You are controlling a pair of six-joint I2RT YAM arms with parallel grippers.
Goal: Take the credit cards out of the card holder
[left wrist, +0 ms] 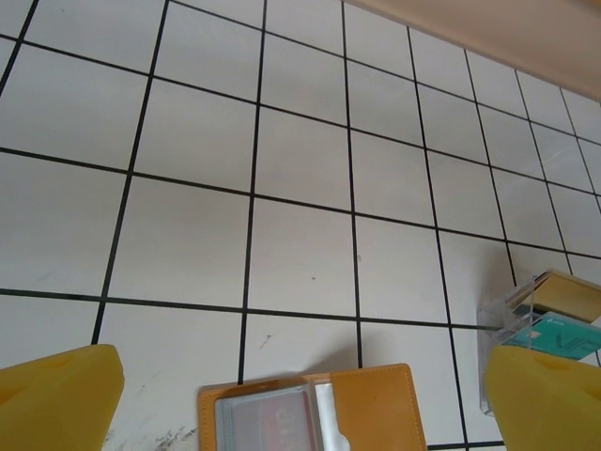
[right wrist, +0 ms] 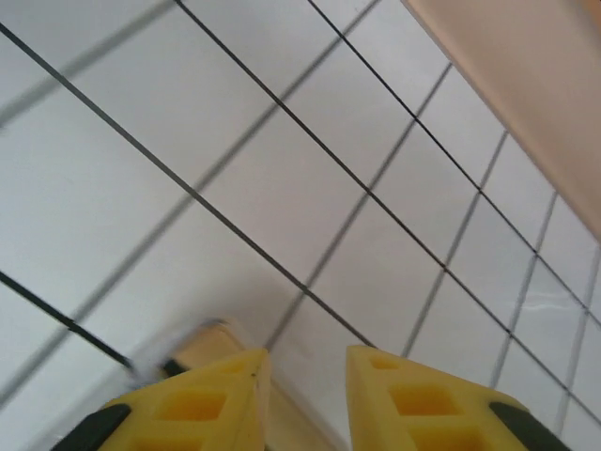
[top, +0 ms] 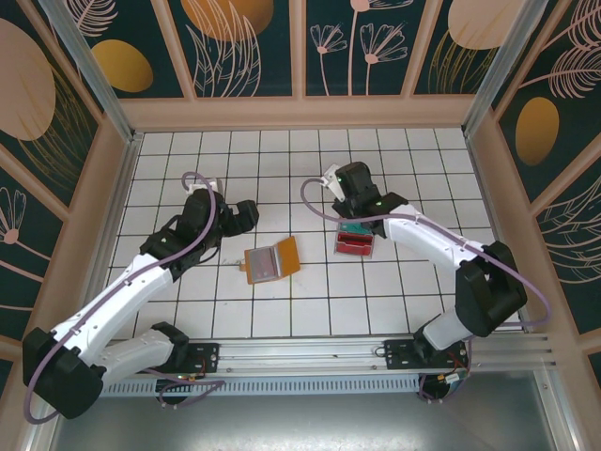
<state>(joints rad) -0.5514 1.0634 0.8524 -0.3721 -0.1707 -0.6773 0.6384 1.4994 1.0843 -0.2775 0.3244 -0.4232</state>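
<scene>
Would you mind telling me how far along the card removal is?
Done: the card holder lies open, and the clear tray holds teal and red cards. In hand: nothing; the right tool hovers at the tray, jaws apart, and the left tool is wide open. Remaining: a reddish card sits in the holder's window pocket.

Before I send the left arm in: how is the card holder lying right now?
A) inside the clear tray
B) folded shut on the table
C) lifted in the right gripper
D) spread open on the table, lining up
D: the card holder lies spread open on the table, grey lining up, beside the clear tray but apart from it.
</scene>
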